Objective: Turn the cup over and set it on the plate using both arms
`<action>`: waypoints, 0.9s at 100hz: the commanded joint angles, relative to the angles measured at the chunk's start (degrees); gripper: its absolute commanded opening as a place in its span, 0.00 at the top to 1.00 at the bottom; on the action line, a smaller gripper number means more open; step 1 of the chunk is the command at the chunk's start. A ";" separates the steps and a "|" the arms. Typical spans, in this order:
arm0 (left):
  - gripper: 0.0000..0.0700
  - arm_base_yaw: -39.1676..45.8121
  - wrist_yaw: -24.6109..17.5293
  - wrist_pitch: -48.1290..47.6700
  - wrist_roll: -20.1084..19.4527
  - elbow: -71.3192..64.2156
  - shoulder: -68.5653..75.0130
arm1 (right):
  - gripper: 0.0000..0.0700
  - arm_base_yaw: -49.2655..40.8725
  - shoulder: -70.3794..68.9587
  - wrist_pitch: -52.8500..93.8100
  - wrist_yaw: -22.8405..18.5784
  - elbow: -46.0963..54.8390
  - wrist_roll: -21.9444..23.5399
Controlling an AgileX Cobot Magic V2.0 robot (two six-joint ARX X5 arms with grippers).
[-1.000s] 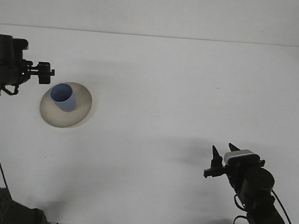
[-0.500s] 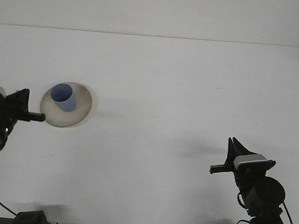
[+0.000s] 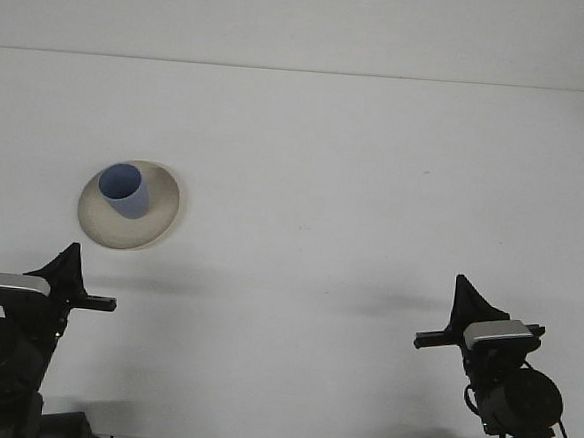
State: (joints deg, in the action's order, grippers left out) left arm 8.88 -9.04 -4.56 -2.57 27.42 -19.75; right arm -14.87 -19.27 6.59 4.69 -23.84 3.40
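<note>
A blue cup point(image 3: 126, 189) stands upright, mouth up, on the beige plate point(image 3: 157, 220) at the left of the white table. My left gripper point(image 3: 69, 256) is well above the table at the front left, nearer me than the plate and well apart from it, holding nothing. At the front right my right gripper point(image 3: 462, 288) also holds nothing and is far from the cup. Each gripper shows as a dark pointed shape aimed away from me.
The white table point(image 3: 325, 181) runs back to a pale wall. Both arm bases sit at the bottom corners of the view.
My left arm has dropped from beside the cup at upper left down to the front left. The right arm has pulled back and risen. The cup stays on the plate.
</note>
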 commanded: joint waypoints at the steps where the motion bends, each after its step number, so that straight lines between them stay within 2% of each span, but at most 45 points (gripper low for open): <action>1: 0.98 0.15 0.22 0.87 0.68 0.92 0.13 | 1.00 -0.04 -0.17 -0.59 0.09 0.11 -0.20; 72: 0.98 0.15 0.24 0.68 0.63 0.90 0.70 | 1.00 -0.04 -0.17 -0.59 0.07 0.11 -0.20; 81: 0.98 -0.48 0.28 -1.05 1.60 0.24 1.36 | 1.00 -0.04 -0.17 -0.59 0.07 0.11 -0.20; 85: 0.98 -1.42 1.11 -0.90 1.60 -0.92 1.88 | 1.00 -0.04 -0.17 -0.57 0.07 0.11 -0.20; 90: 0.98 -3.17 4.31 1.36 1.55 -3.63 2.82 | 1.00 -0.04 -0.17 -0.57 0.07 0.11 -0.20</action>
State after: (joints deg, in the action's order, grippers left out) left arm 7.18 -7.66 -5.06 -1.74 26.35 -17.58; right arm -14.87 -19.27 6.59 4.69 -23.84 3.40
